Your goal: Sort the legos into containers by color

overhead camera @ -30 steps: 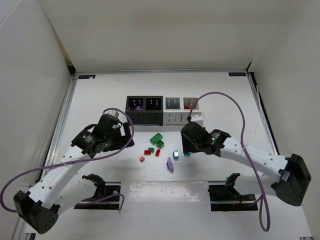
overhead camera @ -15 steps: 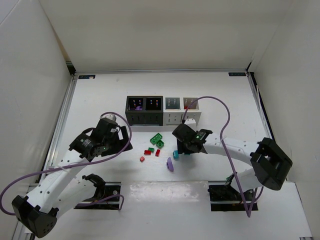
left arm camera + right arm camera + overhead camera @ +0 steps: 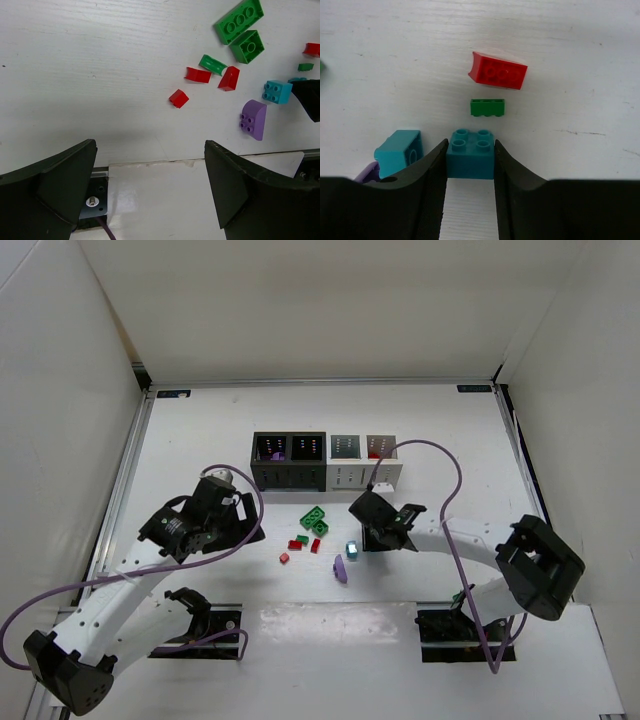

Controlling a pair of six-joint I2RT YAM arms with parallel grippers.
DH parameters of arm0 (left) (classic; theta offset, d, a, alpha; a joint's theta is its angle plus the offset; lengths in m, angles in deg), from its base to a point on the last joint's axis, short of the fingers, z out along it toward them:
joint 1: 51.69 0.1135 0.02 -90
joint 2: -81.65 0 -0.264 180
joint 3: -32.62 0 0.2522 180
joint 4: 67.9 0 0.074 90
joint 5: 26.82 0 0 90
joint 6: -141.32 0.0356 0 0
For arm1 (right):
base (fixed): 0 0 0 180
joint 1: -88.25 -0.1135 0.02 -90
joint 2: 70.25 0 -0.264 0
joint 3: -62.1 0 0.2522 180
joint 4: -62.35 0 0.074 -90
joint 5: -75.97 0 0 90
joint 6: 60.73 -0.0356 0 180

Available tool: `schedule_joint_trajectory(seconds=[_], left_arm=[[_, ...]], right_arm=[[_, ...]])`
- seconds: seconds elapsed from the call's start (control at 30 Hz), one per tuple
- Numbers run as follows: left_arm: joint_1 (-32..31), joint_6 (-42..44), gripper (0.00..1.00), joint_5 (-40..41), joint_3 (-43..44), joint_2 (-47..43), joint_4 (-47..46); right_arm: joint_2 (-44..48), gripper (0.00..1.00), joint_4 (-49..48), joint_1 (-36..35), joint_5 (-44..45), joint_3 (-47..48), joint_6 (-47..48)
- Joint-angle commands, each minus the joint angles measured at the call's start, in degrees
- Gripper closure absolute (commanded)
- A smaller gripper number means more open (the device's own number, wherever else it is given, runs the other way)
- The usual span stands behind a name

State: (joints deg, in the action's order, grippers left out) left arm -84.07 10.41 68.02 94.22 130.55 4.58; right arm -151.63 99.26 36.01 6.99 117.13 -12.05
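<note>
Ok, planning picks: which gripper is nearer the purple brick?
Right: right gripper, jaws on a teal brick, is beside the purple brick; left gripper hangs beyond the red bricks.

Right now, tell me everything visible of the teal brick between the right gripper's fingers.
The teal brick is a square, glossy plastic piece with four round studs on one side. It sits flat, studs facing sideways, on the white table, gripped by the right gripper, whose fingers press both its sides. Nothing else touches it.
</note>
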Motion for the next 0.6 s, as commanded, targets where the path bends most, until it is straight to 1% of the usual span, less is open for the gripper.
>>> schedule_joint_trajectory(seconds=[0.0, 0.1, 0.2, 0.23, 0.27, 0.33, 0.43, 0.47, 0.5, 0.53, 0.57], left_arm=[[-0.14, 0.65, 0.0, -0.27, 1.91, -0.04, -0.27], [-0.14, 0.83, 0.0, -0.45, 2.09, 0.31, -0.45], [-0.05, 1.18, 0.0, -1.06, 2.0, 0.31, -0.88], [-0.14, 1.35, 0.0, -1.58, 2.09, 0.49, -1.06], [-0.14, 1.62, 0.0, -1.85, 2.17, 0.49, -1.32], [-0.14, 2.5, 0.0, -2.03, 2.09, 0.49, -1.77], [-0.14, 2.85, 0.0, -2.21, 2.17, 0.84, -2.55], [-0.14, 3.02, 0.0, -2.29, 2.09, 0.93, -2.64], [-0.31, 3.11, 0.0, -2.55, 2.0, 1.1, -3.34], [-0.23, 3.29, 0.0, -2.64, 1.91, 1.19, -3.43], [-0.23, 3.11, 0.0, -2.73, 1.83, 1.45, -3.61]], right_arm=[[-0.71, 0.74, -1.71, -1.1, 1.22, 0.03, -1.48], [-0.62, 0.74, -1.19, -1.98, 2.27, 0.82, -1.39], [0.26, 0.75, 1.88, -3.03, 4.2, 3.1, -0.95], [1.04, 0.77, 3.63, -3.9, 5.17, 5.63, -0.26], [2.01, 0.77, 5.56, -4.09, 5.61, 6.79, 0.88], [3.16, 0.77, 8.21, -4.44, 8.07, 11.96, 3.17], [5.27, 0.77, 11.47, -1.12, 8.43, 18.47, 9.13], [5.18, 0.77, 11.73, 0.64, 8.25, 23.36, 11.85], [5.1, 0.77, 11.04, 1.35, 7.82, 24.54, 14.49], [4.92, 0.77, 10.25, 3.8, 7.12, 25.77, 15.64], [3.96, 0.77, 7.98, 4.87, 5.2, 28.83, 18.35]])
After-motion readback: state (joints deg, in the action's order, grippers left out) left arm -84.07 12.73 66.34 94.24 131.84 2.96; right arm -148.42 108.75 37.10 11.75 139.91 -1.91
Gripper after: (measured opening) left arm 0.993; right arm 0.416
